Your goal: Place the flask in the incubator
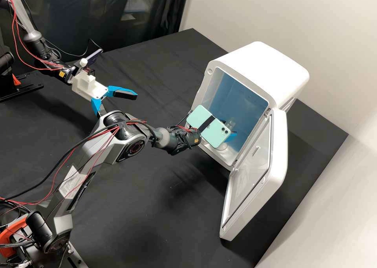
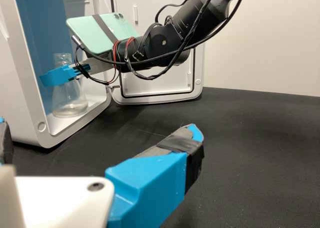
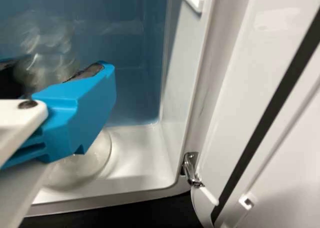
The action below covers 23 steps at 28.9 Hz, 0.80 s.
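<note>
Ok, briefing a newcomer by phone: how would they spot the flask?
Find the white incubator with its door open on the black bench. Inside, low against the blue lining, is an upright conical flask, the only clear glass thing.

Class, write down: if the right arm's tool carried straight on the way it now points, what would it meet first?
Probably the clear glass conical flask standing inside the white incubator, right at the right tool; past it, the blue inner wall. Depth is unclear.

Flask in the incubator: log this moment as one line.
flask: upright on incubator floor | door: open | right tool: inside, at flask neck | left tool: open, above bench
</note>
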Available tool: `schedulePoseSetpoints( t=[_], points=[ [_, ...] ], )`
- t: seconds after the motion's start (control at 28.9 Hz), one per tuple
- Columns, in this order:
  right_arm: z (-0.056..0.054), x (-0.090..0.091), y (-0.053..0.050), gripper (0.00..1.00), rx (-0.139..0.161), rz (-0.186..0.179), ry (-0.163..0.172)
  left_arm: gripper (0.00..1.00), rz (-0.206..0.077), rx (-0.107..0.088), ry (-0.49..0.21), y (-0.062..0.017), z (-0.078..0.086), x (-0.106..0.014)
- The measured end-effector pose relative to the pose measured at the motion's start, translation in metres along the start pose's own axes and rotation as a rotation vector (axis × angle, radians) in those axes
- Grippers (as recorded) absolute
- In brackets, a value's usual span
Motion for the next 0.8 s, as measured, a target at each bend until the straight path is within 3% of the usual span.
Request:
schedulePoseSetpoints(
  t=[0.8],
  points=[
    [0.0041, 0.0001, 0.0024, 1.0, 0.003, 0.001, -0.004, 1.0, 0.0, 0.0, 0.0, 0.0, 0.0, 0.0]
  ],
)
